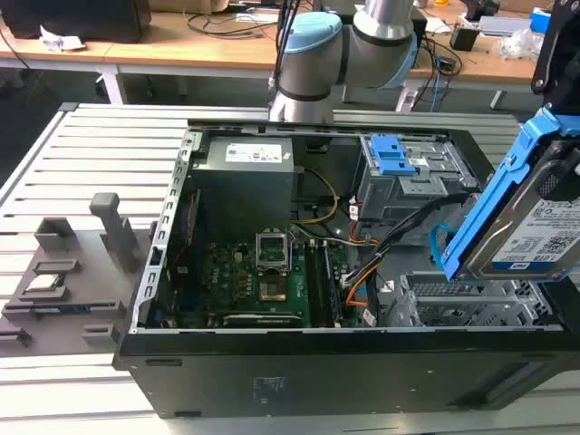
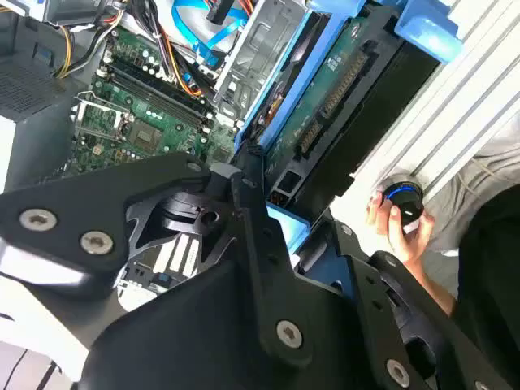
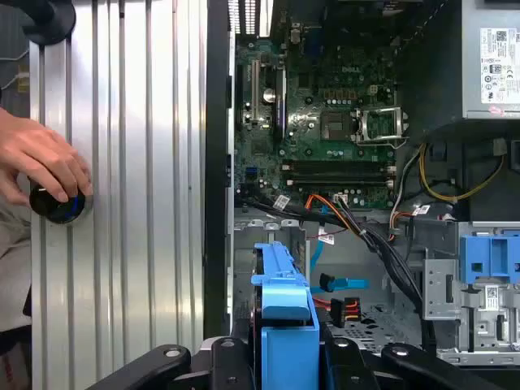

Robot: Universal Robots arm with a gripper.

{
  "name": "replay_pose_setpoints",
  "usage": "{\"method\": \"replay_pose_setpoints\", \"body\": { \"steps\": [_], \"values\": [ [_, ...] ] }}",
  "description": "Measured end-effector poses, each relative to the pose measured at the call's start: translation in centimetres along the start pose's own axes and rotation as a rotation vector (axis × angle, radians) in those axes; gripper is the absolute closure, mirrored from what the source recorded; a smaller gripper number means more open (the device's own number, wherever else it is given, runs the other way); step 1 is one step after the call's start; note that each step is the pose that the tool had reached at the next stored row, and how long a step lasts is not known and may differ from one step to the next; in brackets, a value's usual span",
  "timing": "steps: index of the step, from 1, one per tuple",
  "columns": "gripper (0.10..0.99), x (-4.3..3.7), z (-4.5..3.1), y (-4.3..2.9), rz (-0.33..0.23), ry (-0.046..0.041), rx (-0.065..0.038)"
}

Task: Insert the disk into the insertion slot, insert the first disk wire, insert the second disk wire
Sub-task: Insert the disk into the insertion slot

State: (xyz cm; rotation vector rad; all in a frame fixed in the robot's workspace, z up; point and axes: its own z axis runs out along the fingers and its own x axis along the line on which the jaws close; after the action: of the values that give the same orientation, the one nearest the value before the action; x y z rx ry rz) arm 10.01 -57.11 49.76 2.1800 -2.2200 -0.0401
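I had the gripper [image 3: 286, 348] squeezed shut on the disk [image 1: 547, 223], with its fingers pressed against both sides of the blue carrier frame. The disk hung tilted just above the insertion slot [image 1: 458, 306], not in it yet, its white label showing in the exterior view, and the taller cage with the blue latch [image 1: 408, 172] sat right beside that slot. A person's hand [image 3: 41, 162] rested on a black knob [image 3: 57, 207], well away from the slot.

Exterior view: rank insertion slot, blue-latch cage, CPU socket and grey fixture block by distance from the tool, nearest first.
1. insertion slot, just below the tool holding the disk.
2. blue-latch cage, beyond the slot.
3. CPU socket, mid-board.
4. grey fixture block, far off at the exterior view's left.
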Motion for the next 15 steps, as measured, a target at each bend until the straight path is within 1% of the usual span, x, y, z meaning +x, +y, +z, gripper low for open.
{"method": "replay_pose_setpoints", "body": {
  "steps": [1, 2, 3, 5, 7, 8, 9, 11, 15],
  "values": [
    [0.722, 0.00, 0.15, 0.00, 0.000, 0.0000, 0.000],
    [0.722, 0.00, 0.74, -0.03, 0.000, -0.0001, 0.000],
    [0.722, 0.00, 1.14, -0.04, 0.000, 0.0000, 0.000],
    [0.722, 0.00, 1.52, -0.06, 0.000, 0.0000, 0.000],
    [0.722, -0.11, 2.07, -0.08, 0.000, 0.0003, -0.001],
    [0.722, -0.19, 2.20, -0.09, 0.000, 0.0003, -0.001],
    [0.722, -0.39, 2.40, -0.10, 0.000, 0.0001, -0.001],
    [0.722, -1.15, 2.83, -0.04, 0.001, 0.0000, -0.001],
    [0.722, -1.28, 3.56, 0.08, 0.003, 0.0000, -0.001]
  ]
}}
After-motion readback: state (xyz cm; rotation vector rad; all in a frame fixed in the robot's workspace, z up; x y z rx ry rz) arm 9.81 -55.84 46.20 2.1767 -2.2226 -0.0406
